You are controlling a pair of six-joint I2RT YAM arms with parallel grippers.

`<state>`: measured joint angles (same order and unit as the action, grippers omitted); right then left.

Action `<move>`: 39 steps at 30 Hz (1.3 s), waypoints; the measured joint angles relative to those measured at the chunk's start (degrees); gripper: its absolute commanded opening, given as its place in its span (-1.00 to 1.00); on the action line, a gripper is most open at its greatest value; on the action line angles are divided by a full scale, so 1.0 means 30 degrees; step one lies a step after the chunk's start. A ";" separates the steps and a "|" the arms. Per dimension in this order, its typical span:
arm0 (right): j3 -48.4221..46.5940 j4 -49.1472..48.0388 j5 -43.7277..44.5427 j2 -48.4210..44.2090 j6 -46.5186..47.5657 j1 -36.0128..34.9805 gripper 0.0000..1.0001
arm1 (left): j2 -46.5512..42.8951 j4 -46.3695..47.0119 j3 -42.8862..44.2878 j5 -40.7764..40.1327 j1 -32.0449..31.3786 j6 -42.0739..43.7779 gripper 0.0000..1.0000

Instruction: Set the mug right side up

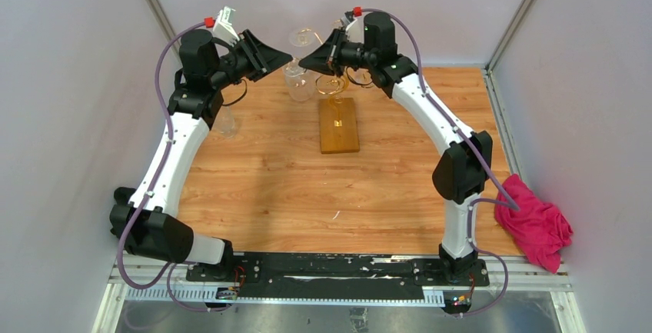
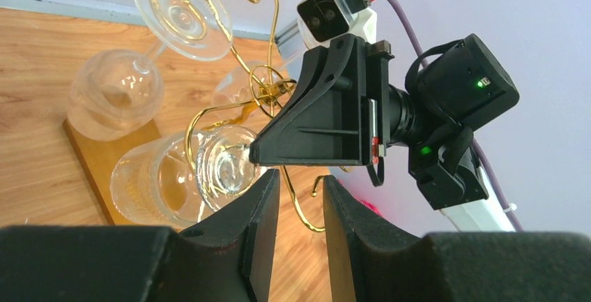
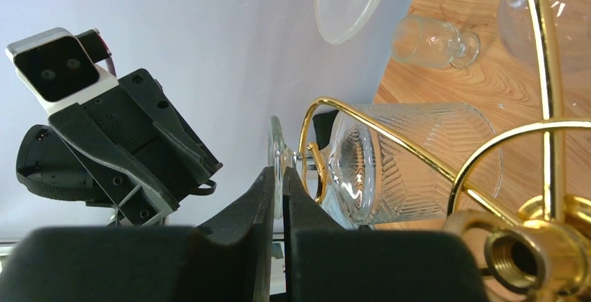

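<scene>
No mug shows clearly in any view. A gold wire rack (image 1: 335, 87) on a wooden base (image 1: 339, 129) stands at the back centre with clear stemmed glasses on it. My right gripper (image 1: 305, 61) is at the rack's left side, shut on the thin round foot (image 3: 277, 150) of a stemmed glass (image 3: 354, 171); that foot also shows in the left wrist view (image 2: 224, 164). That glass has a ribbed clear bowl and hangs upside down on the rack. My left gripper (image 2: 301, 180) is open and empty, facing the right gripper (image 2: 313, 124) a short way off.
Another stemmed glass (image 2: 115, 96) hangs on the rack with its foot (image 2: 185, 12) up. A small clear glass (image 1: 224, 120) stands under the left arm. A pink cloth (image 1: 536, 224) lies at the table's right edge. Grey walls enclose the table.
</scene>
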<state>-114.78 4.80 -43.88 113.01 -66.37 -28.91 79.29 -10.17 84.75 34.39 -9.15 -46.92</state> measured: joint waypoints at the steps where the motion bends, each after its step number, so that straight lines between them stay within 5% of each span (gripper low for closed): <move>1: -0.0007 0.0015 0.0015 0.0000 0.0022 -0.0051 -1.00 | 0.0000 0.0007 0.0000 0.0000 0.0000 0.0000 -0.31; 39: -0.1574 0.1129 0.0634 0.0590 0.0488 -0.0386 -1.00 | 0.0597 0.0066 -0.0080 0.0022 0.0000 -0.0015 -0.35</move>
<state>-119.50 8.19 -41.98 114.78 -64.90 -30.06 81.08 -9.98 84.51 34.46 -9.15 -46.96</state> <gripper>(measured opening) 0.087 0.331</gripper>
